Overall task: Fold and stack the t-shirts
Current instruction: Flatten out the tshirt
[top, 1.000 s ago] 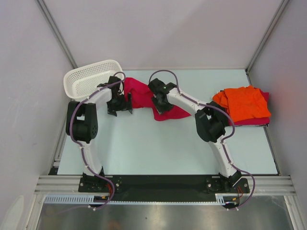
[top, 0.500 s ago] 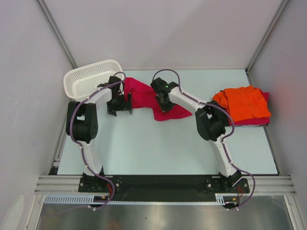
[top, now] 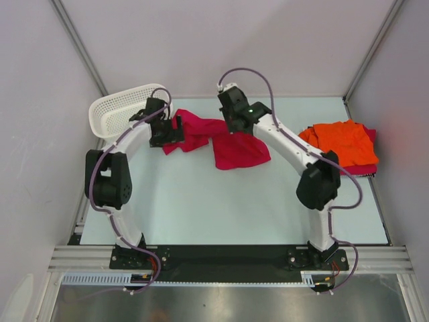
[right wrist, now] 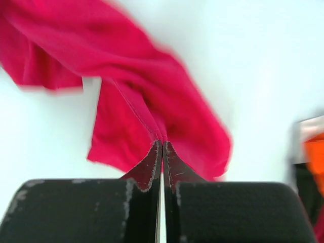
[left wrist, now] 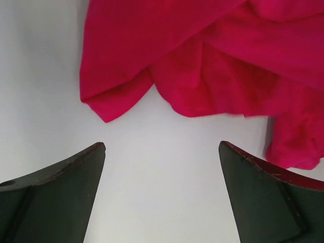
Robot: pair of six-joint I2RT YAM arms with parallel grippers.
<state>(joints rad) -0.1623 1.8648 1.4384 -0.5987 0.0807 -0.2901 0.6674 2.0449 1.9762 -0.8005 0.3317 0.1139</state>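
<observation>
Both arms have reached toward the top of the frame since 1 s ago, with the crimson shirt (top: 234, 149) still at upper centre; the right gripper (right wrist: 162, 145) is pressed together on a fold of it; the left gripper (left wrist: 162, 147) is spread, empty, just short of the cloth. By my judgement 2 are done: the orange shirt (top: 343, 142) lies on the stacked crimson shirt (top: 362, 171) at right; this 1 is unfolded. Only the wrist views show the jaws close up; only the top view shows the stack and basket (top: 120, 111).

The desk (top: 214, 201) carries 1 crimson t-shirt (top: 238, 151) between left tool (top: 171, 133) and right tool (top: 233, 127). Basket (top: 120, 111) left of both, shirt stack (top: 338, 144) right.
</observation>
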